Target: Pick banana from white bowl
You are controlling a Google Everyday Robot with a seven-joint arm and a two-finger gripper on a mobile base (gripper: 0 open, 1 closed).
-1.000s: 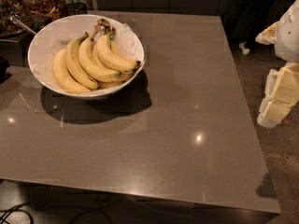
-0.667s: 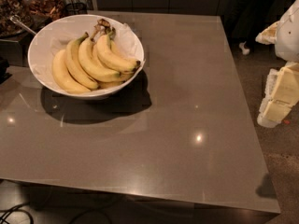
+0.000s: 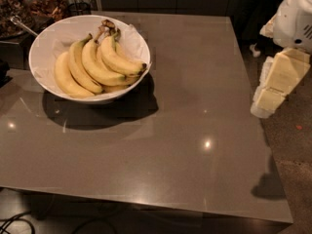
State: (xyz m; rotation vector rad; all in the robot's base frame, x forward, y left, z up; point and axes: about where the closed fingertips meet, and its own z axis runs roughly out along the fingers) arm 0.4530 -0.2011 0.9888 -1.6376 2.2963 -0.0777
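Note:
A bunch of ripe yellow bananas [image 3: 92,65] joined at a brown stem [image 3: 106,28] lies in the white bowl [image 3: 46,45], which stands on the far left part of the grey table. The topmost banana [image 3: 119,60] curves to the right with its dark tip near the bowl's right rim. White paper lines the bowl. My gripper [image 3: 265,104] hangs at the end of the white arm beyond the table's right edge, far from the bowl, with nothing seen in it.
The glossy grey table [image 3: 195,130] stretches to the front and right of the bowl. A spoon handle [image 3: 22,26] and containers of dark food [image 3: 29,4] stand behind the bowl at the far left. Speckled floor lies to the right.

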